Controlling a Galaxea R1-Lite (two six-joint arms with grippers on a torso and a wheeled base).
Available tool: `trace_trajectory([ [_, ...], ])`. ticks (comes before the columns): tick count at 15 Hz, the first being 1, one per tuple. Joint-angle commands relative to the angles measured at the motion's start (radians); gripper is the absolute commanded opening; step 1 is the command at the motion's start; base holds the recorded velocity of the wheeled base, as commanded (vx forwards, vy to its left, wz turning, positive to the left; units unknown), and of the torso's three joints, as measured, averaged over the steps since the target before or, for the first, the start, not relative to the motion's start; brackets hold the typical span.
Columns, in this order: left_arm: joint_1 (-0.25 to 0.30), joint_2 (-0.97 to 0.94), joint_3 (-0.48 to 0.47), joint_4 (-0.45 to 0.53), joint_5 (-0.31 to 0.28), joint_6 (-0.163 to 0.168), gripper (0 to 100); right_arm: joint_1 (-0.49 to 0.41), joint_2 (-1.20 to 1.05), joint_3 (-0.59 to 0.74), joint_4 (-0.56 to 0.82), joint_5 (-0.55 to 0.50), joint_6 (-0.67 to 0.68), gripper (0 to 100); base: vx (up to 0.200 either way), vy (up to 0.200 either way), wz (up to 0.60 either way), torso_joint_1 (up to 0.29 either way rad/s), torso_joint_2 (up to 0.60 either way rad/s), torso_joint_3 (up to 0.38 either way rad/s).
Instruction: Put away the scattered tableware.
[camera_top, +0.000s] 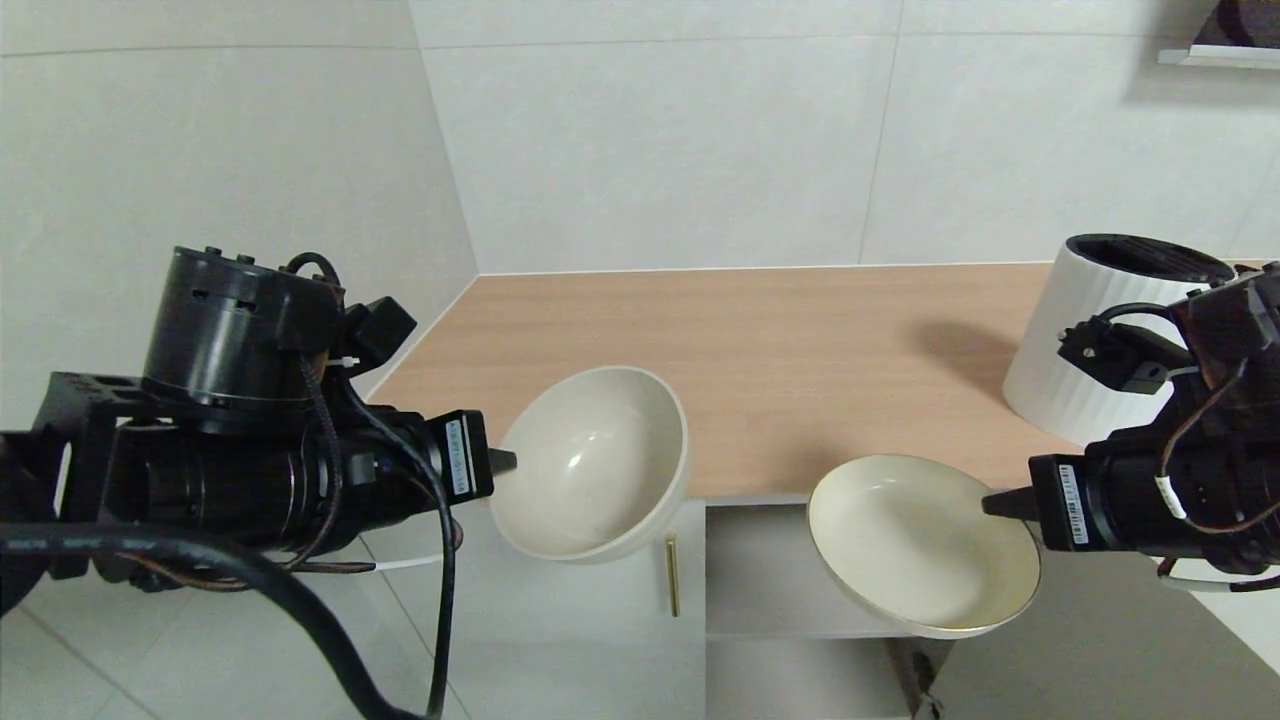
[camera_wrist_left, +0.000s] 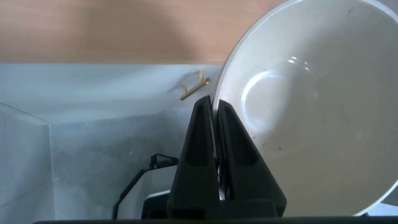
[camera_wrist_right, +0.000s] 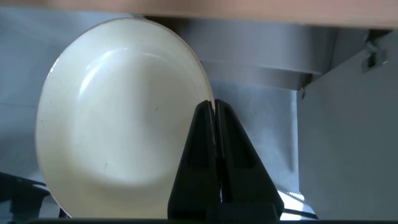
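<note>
My left gripper (camera_top: 508, 462) is shut on the rim of a deep cream bowl (camera_top: 590, 462), held tilted in the air in front of the wooden counter's (camera_top: 760, 340) edge. In the left wrist view the gripper (camera_wrist_left: 215, 107) pinches the bowl (camera_wrist_left: 311, 106) at its rim. My right gripper (camera_top: 992, 503) is shut on the rim of a shallow cream plate (camera_top: 920, 542), held tilted below the counter's front edge. The right wrist view has the gripper (camera_wrist_right: 214, 109) clamped on the plate (camera_wrist_right: 121, 112).
A white ribbed container (camera_top: 1110, 335) with a dark opening stands at the counter's right end. Under the counter are grey cabinet fronts with a thin gold handle (camera_top: 672, 575) and an open compartment (camera_top: 755, 570) behind the plate. White tiled walls close the back and left.
</note>
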Motion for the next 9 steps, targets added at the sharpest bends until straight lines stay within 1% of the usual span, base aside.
trace_trajectory([
  [1, 0.000, 0.005, 0.000, 0.001, 0.001, 0.000, 0, 0.001, 0.007, 0.002, 0.000, 0.000, -0.003, 0, 0.000, 0.000, 0.00, -0.198, 0.43, 0.242],
  [9, 0.000, 0.008, 0.000, 0.001, 0.001, 0.000, 0, 0.001, 0.015, 0.006, 0.000, 0.000, -0.006, 0, 0.000, 0.000, 0.00, -0.199, 0.49, 0.284],
])
